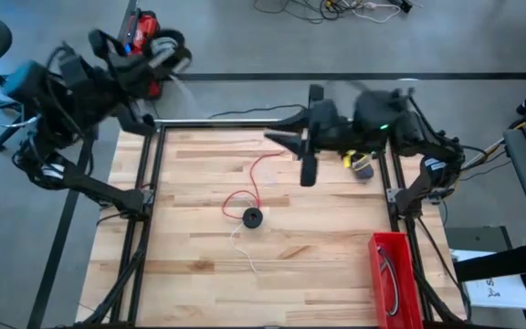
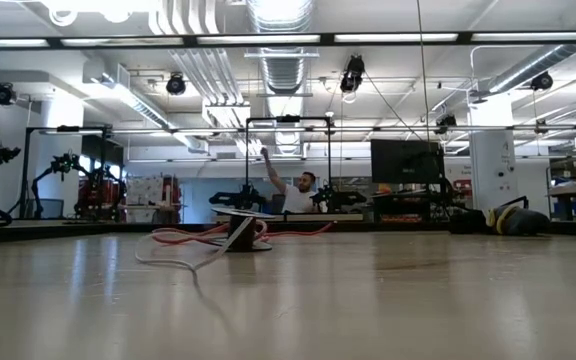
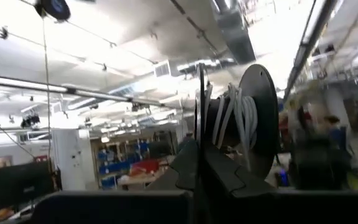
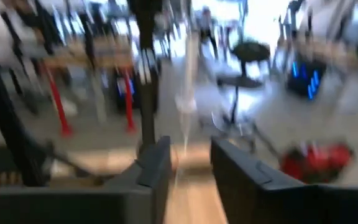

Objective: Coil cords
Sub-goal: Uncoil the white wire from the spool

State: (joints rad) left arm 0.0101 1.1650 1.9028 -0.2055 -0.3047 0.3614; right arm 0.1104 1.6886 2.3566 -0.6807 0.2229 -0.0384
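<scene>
Left arm was raised off-table at upper left of the high view; left gripper (image 3: 199, 168) clamped a spool. Right gripper (image 1: 298, 151) hung at upper centre, fingers apart.

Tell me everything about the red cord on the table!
The red cord is thin and bendy and lies loose on the wooden table, near its middle. It makes one open loop, then a tail that curves toward the back edge. One end reaches a small round black spool. A thin white cord trails from there toward the front. In the low view the red cord lies flat. No gripper touches it.
</scene>
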